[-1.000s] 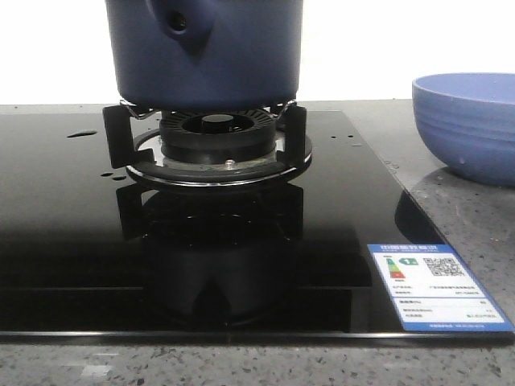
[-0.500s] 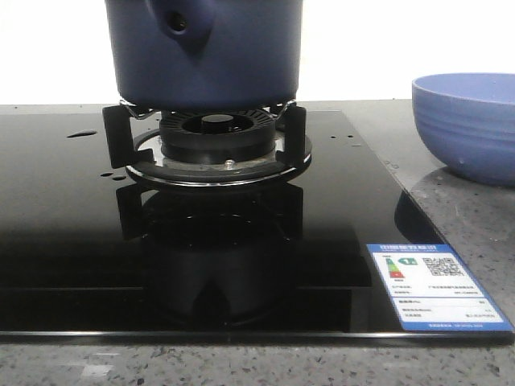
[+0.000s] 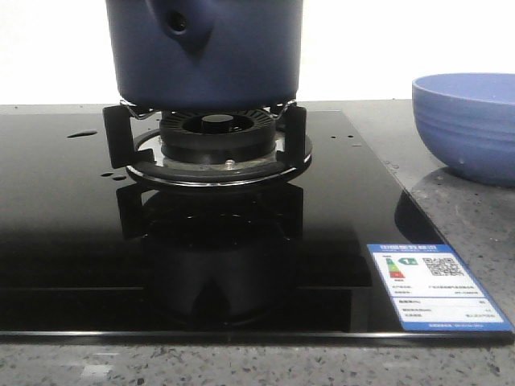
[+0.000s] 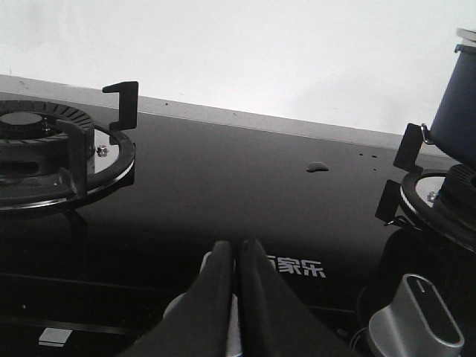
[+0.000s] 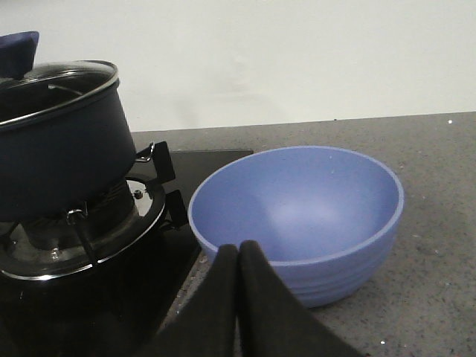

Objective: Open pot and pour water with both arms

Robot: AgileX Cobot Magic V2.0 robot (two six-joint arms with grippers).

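Sitting on the black burner grate [image 3: 206, 145] at 12 o'clock in the front view, the pot [image 3: 206, 52] is cut off by the frame's upper edge, so its rim and lid are out of sight there; the lighter blue bowl [image 3: 467, 125] at 3 o'clock on the grey tabletop [image 3: 467, 233] is cropped too. From the left wrist, the left gripper [image 4: 236, 260] has its fingers pressed together on nothing over the glossy cooktop [image 4: 223, 186], with only a sliver of pot at the frame's edge and a silver knob [image 4: 413, 320] partly cropped. From the right wrist, the right gripper [image 5: 238, 256] is likewise closed and empty before the bowl; the pot's glass lid [image 5: 56, 85] is still on, its knob partly cropped.
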